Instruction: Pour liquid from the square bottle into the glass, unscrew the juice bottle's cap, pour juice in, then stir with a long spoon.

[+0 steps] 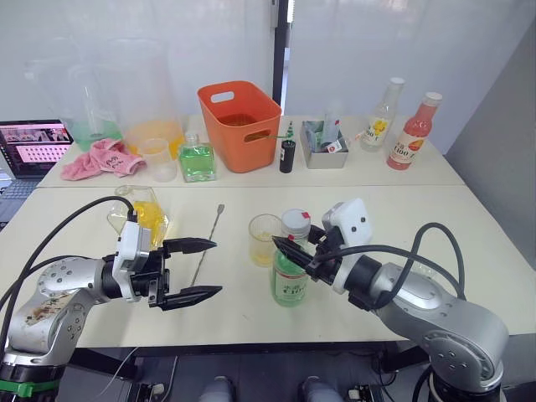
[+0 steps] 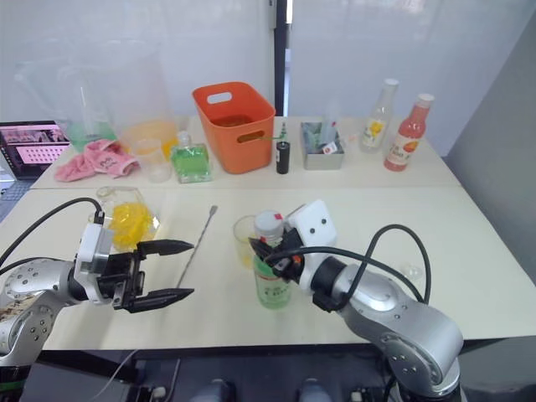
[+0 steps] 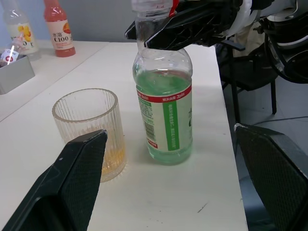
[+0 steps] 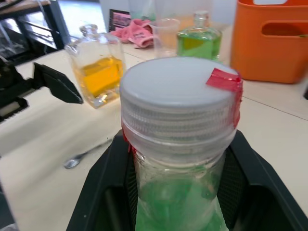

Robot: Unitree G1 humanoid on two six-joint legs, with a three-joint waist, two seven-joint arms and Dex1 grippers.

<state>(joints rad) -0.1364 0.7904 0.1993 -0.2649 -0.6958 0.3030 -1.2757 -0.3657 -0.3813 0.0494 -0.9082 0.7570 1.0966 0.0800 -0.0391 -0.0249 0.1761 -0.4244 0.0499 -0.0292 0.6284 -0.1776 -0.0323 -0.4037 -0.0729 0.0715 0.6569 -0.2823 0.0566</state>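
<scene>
Right wrist view puts your right pincer (image 1: 295,244) at the juice bottle (image 1: 290,276): its black fingers sit on either side of the neck just below the cap (image 4: 179,100), though you cannot tell whether they grip it. That bottle stands upright on the surface (image 1: 469,209), just beside the glass (image 1: 264,239). Your left pincer (image 1: 201,269) hangs wide open and empty, near the long spoon (image 1: 208,243) and in front of the square bottle (image 1: 142,213).
</scene>
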